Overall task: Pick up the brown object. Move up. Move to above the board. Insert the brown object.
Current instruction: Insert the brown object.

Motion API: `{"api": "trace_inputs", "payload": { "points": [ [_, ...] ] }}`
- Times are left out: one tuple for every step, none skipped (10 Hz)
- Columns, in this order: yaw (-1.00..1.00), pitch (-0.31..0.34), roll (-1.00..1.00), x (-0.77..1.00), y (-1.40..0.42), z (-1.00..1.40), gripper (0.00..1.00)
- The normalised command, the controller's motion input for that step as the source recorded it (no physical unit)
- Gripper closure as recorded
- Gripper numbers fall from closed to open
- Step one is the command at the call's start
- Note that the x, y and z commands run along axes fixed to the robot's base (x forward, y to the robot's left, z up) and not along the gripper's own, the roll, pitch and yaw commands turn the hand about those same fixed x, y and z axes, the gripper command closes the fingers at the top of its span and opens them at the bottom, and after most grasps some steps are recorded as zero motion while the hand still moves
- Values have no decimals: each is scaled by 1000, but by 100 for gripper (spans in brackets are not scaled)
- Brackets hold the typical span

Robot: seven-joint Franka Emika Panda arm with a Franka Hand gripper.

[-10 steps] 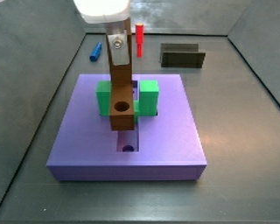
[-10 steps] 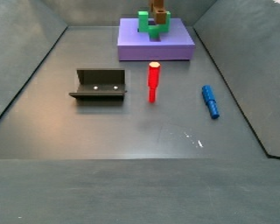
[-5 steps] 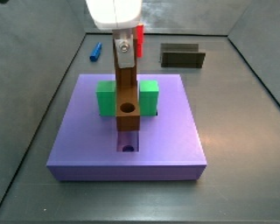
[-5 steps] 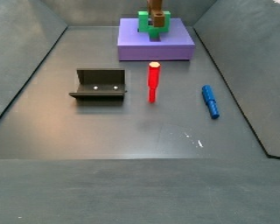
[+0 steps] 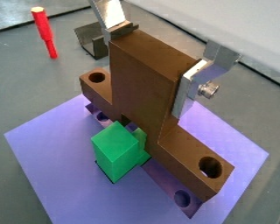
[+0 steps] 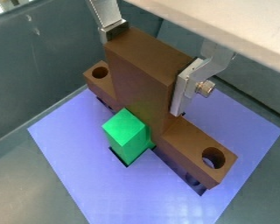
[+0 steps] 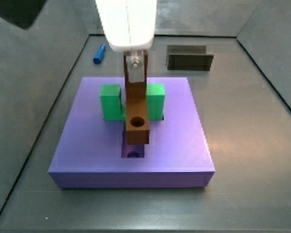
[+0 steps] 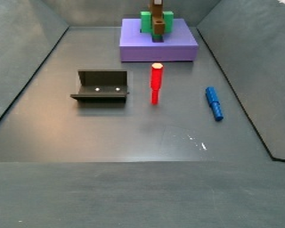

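Brown bar stands upright over the purple board, its wide lower end, with a round hole at each end, still above the groove and reaching out past the arms of the green block. The gripper is clamped on the bar's upper part, silver fingers pressed against both flat faces. Away from the board on the floor stand a red post, a dark box and a blue piece.

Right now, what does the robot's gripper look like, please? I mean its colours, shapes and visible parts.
The gripper, above the purple board, has two flat silver metal fingers. In both wrist views, one finger carries a round silver bolt head on its side. In a side view, the body above the fingers is a white, smooth, boxy housing. No cables or markings are visible.
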Motion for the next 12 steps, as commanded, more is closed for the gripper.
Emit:
{"api": "trace_inputs", "payload": {
  "points": [
    [0,-7,159,-60,-131,-137,100],
    [0,-9,140,0,-186,-123,100],
    [0,-7,123,57,-226,-146,100],
    [0,0,221,269,-80,-246,100],
    [0,11,234,189,0,-243,100],
    [0,16,197,134,46,-231,100],
    [0,4,153,89,80,-211,100],
    [0,1,94,23,111,-189,100],
    [0,0,0,-40,123,-111,100],
    [0,-7,0,-186,51,-83,100],
    [66,-39,0,-166,-114,-231,100],
    [103,-50,-34,-134,-31,-231,100]
  ]
}}
